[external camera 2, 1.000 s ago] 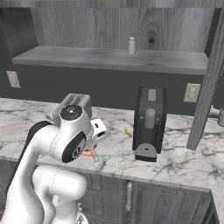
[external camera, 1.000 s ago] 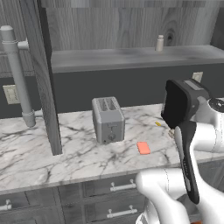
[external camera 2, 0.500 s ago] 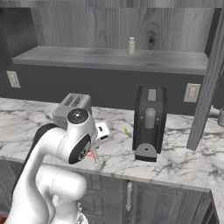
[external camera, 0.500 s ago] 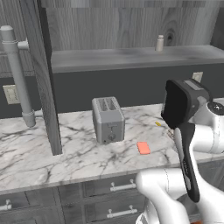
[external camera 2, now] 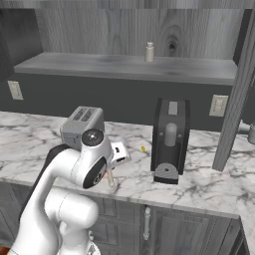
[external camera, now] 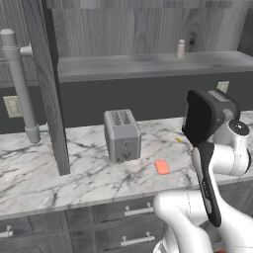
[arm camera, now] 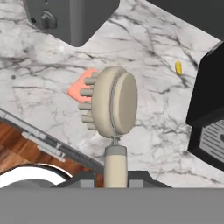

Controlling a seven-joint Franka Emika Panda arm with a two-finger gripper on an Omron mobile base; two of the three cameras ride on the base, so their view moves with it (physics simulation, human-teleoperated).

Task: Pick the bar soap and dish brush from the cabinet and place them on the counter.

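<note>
Dish brush (arm camera: 114, 105): carried head-first out in front of the hand, handle running back between the fingertips, bristles turned sideways; hanging above the counter, just in front of the toaster and over the soap's near edge in the hand view.
Gripper (arm camera: 115, 178): fingers closed together on the brush handle, clamped low on the shaft so the round head stays free and clear of the worktop for setting down.
Bar soap (external camera: 162, 167): lying flat on the marble, a little in front of the toaster and to its right in the left base view; looks already delivered, partly hidden behind the brush head in the hand view.
Toaster (external camera: 122, 134): standing upright on the counter, chosen here as the landmark; brush and soap both on its front side.
Counter (external camera: 34, 173): white veined marble, bare stretch beside the soap likely the drop spot.
Cabinet (external camera: 148, 64): door swung open, shelf above and behind the toaster, one small upright bottle (external camera: 181, 48) left on it.
Coffee machine (external camera 2: 170, 141): dark, to the toaster's right in the right base view.
Stage, as a judgement: brush out of the cabinet and low over the worktop; lowering and release remaining.
Risk: brush landing on the soap rather than beside it.
</note>
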